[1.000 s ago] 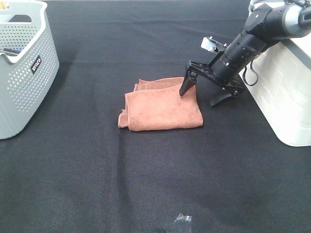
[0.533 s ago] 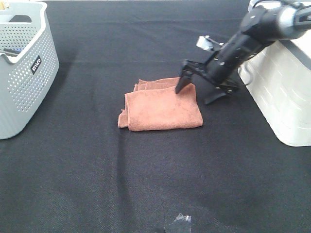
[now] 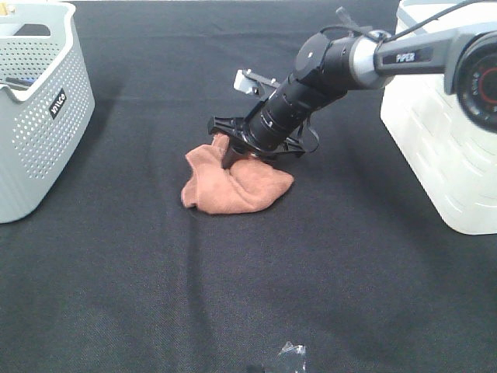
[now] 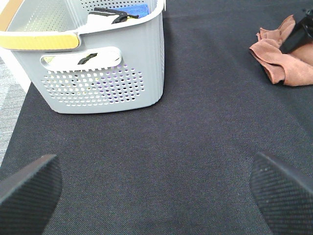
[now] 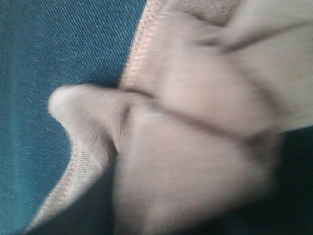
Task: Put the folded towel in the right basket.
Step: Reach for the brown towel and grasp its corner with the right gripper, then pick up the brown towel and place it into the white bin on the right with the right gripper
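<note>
The brown towel (image 3: 237, 183) lies bunched up on the black table, left of the white right basket (image 3: 443, 155). My right gripper (image 3: 233, 159) reaches across from the right and presses down into the towel's far side, its fingers closed in the cloth. The right wrist view is filled by blurred towel folds (image 5: 195, 122), and no fingers show there. The towel also shows in the left wrist view (image 4: 283, 63). My left gripper (image 4: 156, 188) is open and empty, high over the table near the grey basket.
A grey perforated basket (image 3: 39, 116) with items inside stands at the far left; it also shows in the left wrist view (image 4: 98, 83). A small dark, shiny thing (image 3: 291, 357) shows at the front edge.
My right gripper has moved left from the towel's right edge onto the towel. The towel, flat and folded before, is now pushed left and crumpled.
</note>
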